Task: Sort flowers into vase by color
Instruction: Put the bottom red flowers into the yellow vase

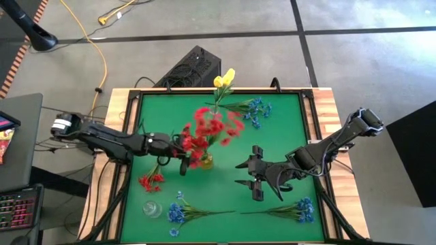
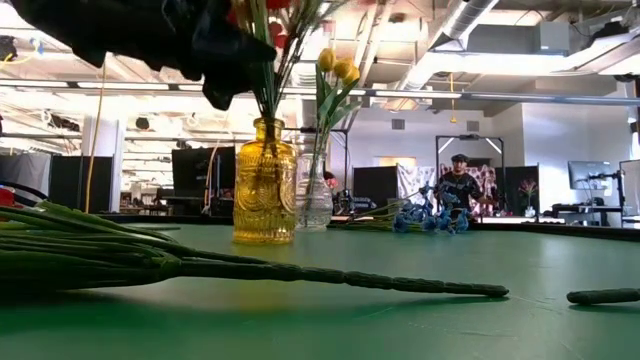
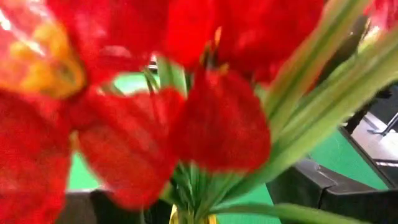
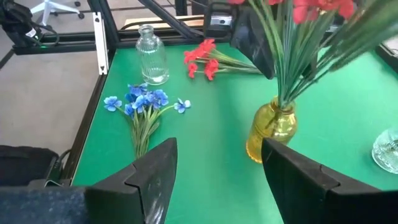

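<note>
An amber vase (image 1: pixel 204 162) (image 2: pixel 264 180) (image 4: pixel 272 130) stands mid-table with a bunch of red flowers (image 1: pixel 212 128) (image 3: pixel 217 124) upright in it, stems down through its neck. My left gripper (image 1: pixel 182 155) (image 3: pixel 211 199) is open just left of the bunch and above the vase, a finger on either side of the green stems. Whether a finger touches them does not show. My right gripper (image 1: pixel 248 178) (image 4: pixel 217 168) is open, right of the vase and above bare table. Yellow tulips (image 1: pixel 224 78) (image 2: pixel 338 68) stand in a clear vase (image 2: pixel 314 195) farther back.
A loose red spray (image 1: pixel 151 180) (image 4: pixel 205 59) lies near the left edge, beside an empty clear vase (image 1: pixel 151 209) (image 4: pixel 152 56). Blue sprays lie at near left (image 1: pixel 178 212) (image 4: pixel 143 102), at near right (image 1: pixel 300 209) and at the far side (image 1: pixel 255 111). A person stands in the room behind.
</note>
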